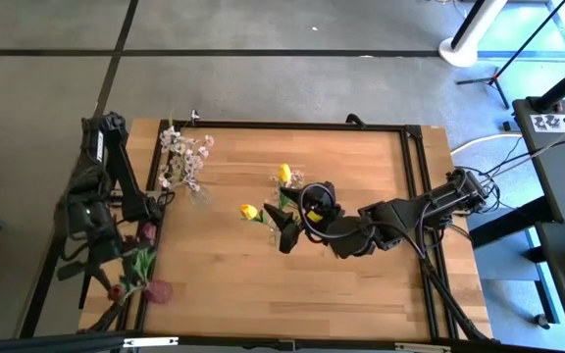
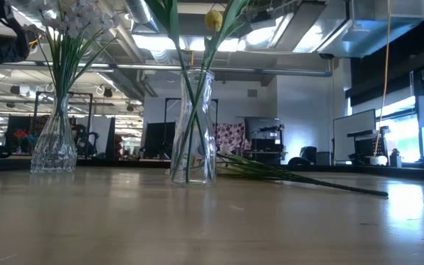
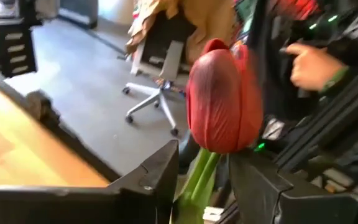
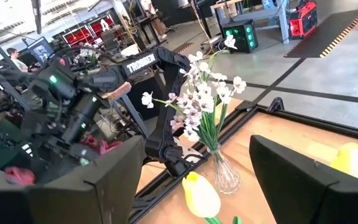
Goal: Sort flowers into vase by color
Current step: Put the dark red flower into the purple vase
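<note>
A dark red flower (image 3: 221, 99) stands up on its green stem (image 3: 197, 177) between the fingers of my open left gripper (image 3: 202, 155), at the table's left edge (image 1: 137, 257). More dark red blooms (image 1: 116, 291) show near there. White-pink sprays (image 1: 184, 157) stand in a glass vase (image 2: 54, 147). A yellow tulip (image 2: 213, 20) stands in the middle vase (image 2: 193, 140). My right gripper (image 4: 197, 149) is open beside that vase (image 1: 284, 235), with yellow tulips (image 4: 201, 196) beyond its fingers. My left gripper has the dark red flower's stem (image 3: 194, 186) between its open fingers, just under the bloom. The stem runs close along one finger (image 3: 163, 174); I cannot tell whether it touches it. The bloom stands upright above the fingers.
A long green stem (image 2: 300, 177) lies on the table to the right of the middle vase. A black frame (image 1: 415, 196) runs around the table. Beyond the left edge, a person's hand (image 3: 316, 65) and an office chair (image 3: 160, 93) show. Bare wood lies toward the near edge (image 1: 263, 294).
</note>
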